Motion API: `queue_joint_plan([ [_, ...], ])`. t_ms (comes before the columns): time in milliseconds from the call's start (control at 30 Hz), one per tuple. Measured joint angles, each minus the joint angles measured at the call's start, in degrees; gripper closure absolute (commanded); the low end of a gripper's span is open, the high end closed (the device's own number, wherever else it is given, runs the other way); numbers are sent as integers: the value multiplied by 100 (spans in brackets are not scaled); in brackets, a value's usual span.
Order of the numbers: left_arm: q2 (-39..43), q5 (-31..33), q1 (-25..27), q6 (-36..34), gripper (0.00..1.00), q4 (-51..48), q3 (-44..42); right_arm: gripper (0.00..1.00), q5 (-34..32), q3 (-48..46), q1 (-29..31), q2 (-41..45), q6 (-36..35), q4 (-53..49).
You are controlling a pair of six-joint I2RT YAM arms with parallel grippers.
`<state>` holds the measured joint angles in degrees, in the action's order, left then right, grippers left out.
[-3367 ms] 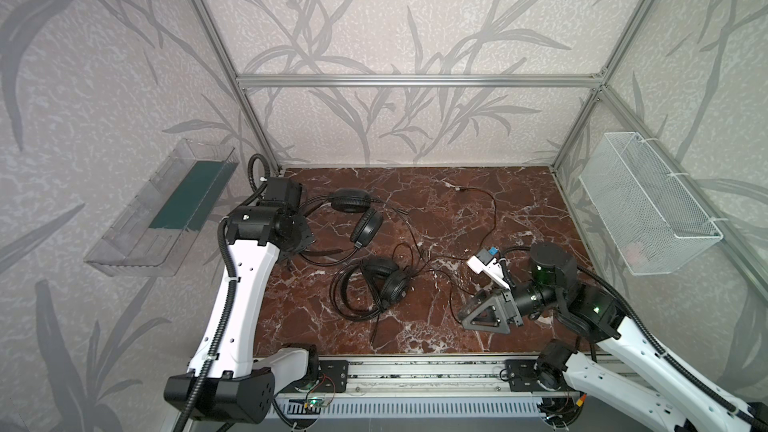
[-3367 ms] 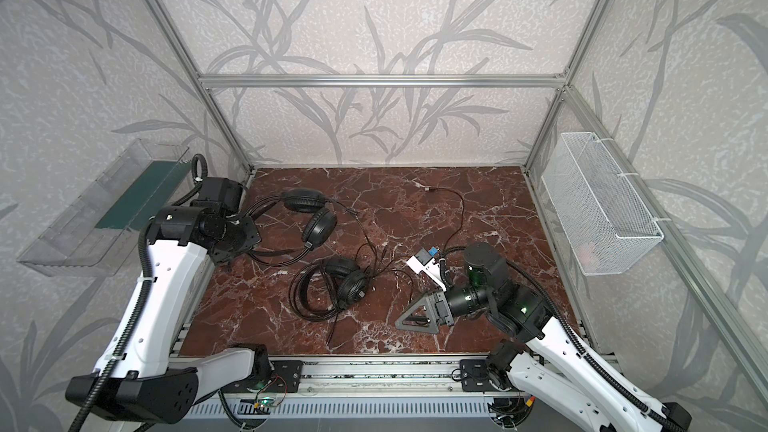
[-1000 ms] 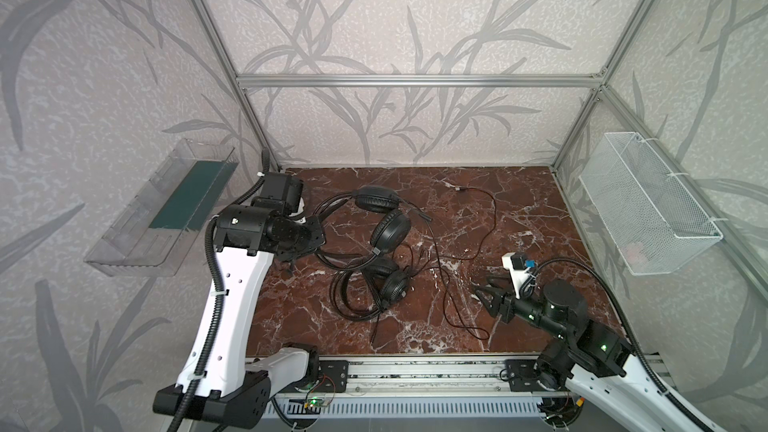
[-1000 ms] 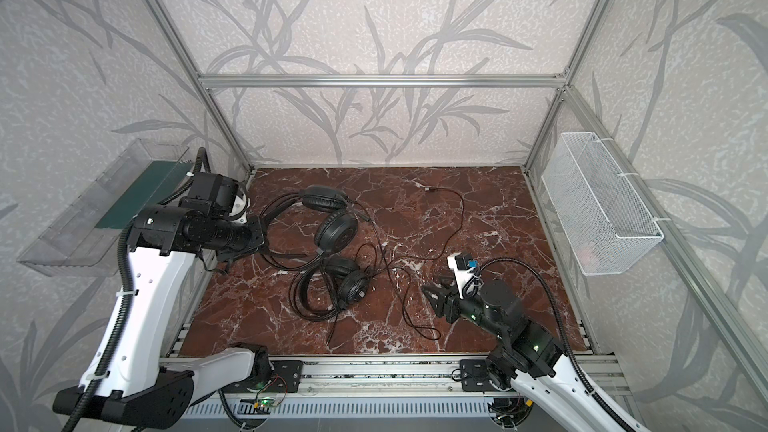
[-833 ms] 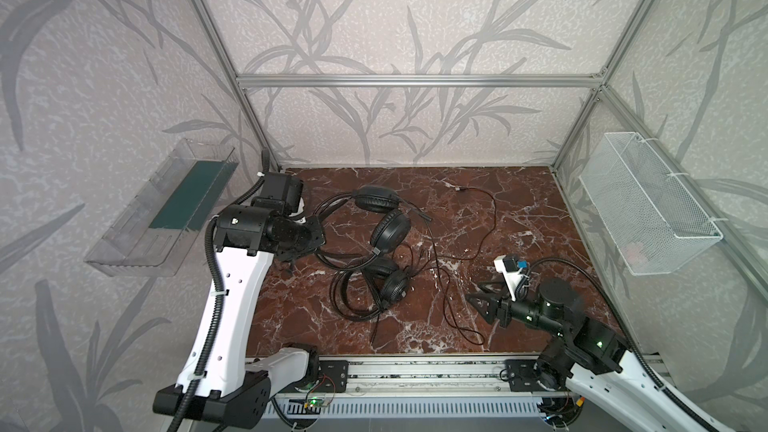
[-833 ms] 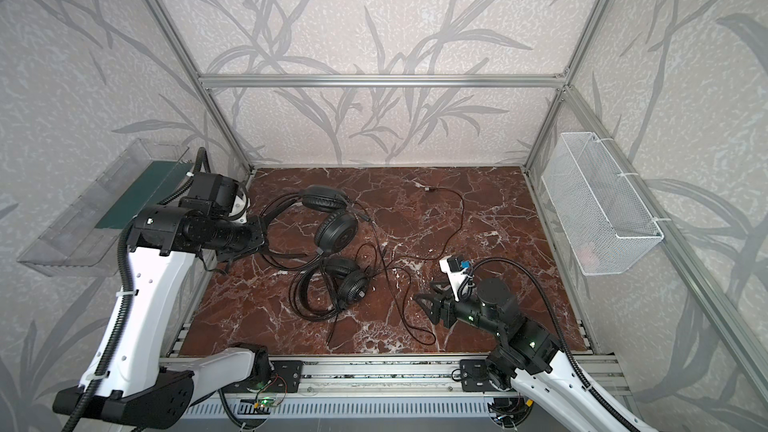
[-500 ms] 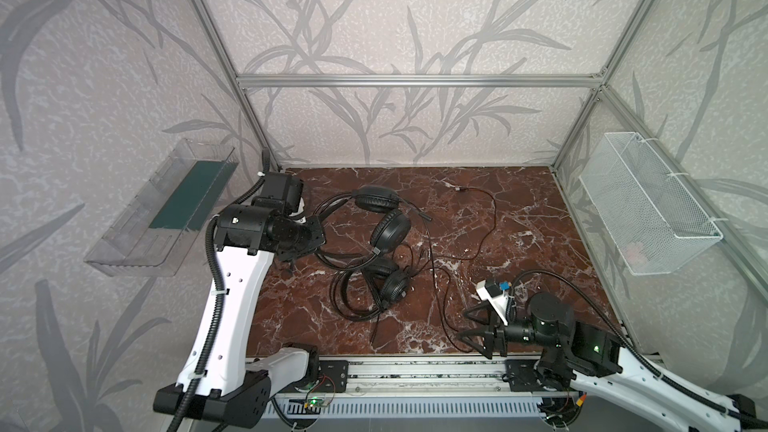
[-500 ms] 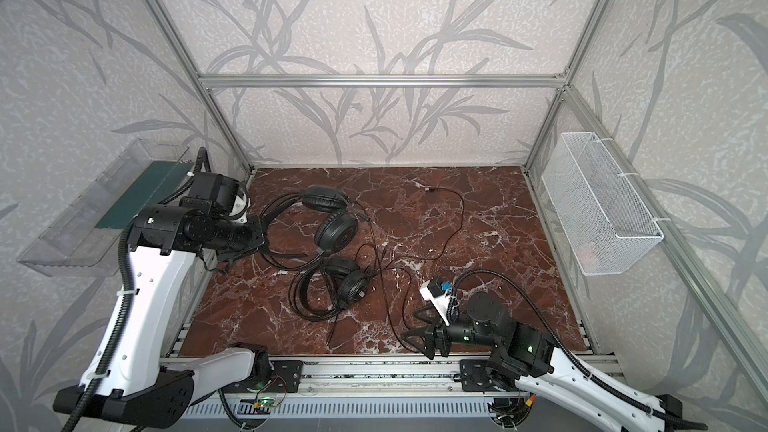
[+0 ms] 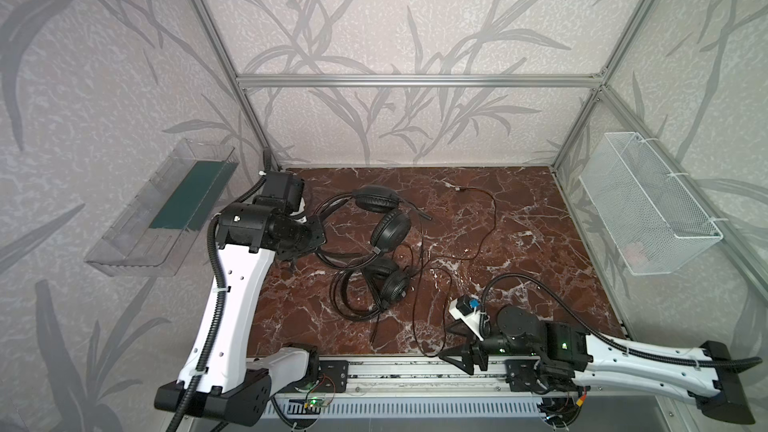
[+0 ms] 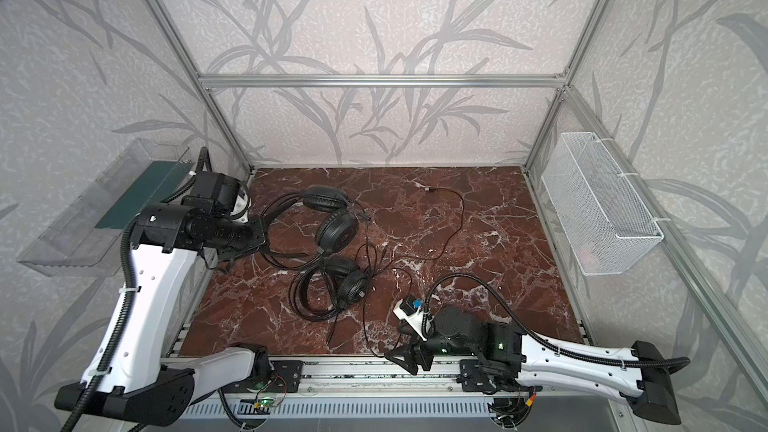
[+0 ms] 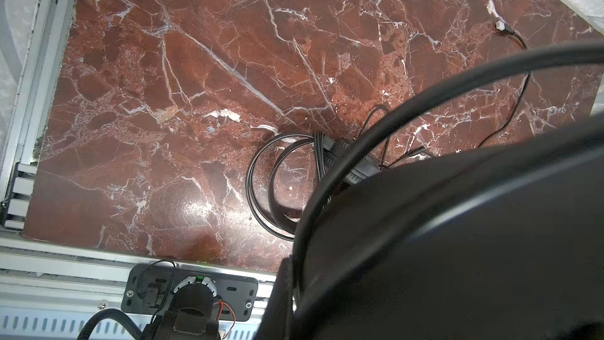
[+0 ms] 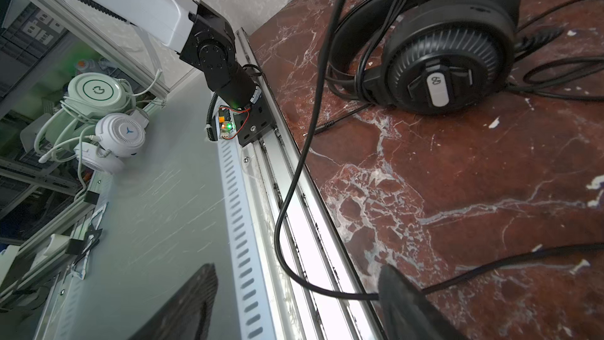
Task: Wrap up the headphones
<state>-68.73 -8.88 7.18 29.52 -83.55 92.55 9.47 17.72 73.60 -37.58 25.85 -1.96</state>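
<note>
Left jaws clenched on rear headset (image 9: 390, 231) headband | right jaws spread astride loose cable (image 12: 276, 230), beside front headset (image 9: 392, 289) | rear headset not wrapped yet.

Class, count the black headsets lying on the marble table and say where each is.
2. The rear headset lies back left on the table; the front headset lies just before it, nearer the middle. None seems hidden.

2 black headsets are on the marble counter (image 10: 478, 243): the far headset (image 10: 336, 234) toward 10 o'clock, and the near headset (image 10: 353, 288) at its 6 o'clock, their cables tangled. The left hand (image 10: 259, 243) is clamped on the far headset's 9 o'clock side. The right hand (image 10: 395, 342), at the counter's 6 o'clock edge, gapes beside a cable loop (image 10: 364, 317).
</note>
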Motion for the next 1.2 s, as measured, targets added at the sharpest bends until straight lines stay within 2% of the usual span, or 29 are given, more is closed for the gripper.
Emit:
queue_joint_plan([
  [267,0,0,0,0,100,2,0,22,-450,61,254,-1314,-254,929],
  [500,0,0,0,0,100,4,-2,22,-752,678,649,-2538,-780,1309],
  [833,7,-2,0,0,100,39,-2,27,-1495,1357,693,-4098,-1353,1690],
  [1067,42,-2,0,0,100,42,-2,39,-2013,1541,693,-4822,-1493,1720],
  [1200,44,-2,0,2,100,39,-2,51,-2170,1543,693,-4996,-1506,1718],
])
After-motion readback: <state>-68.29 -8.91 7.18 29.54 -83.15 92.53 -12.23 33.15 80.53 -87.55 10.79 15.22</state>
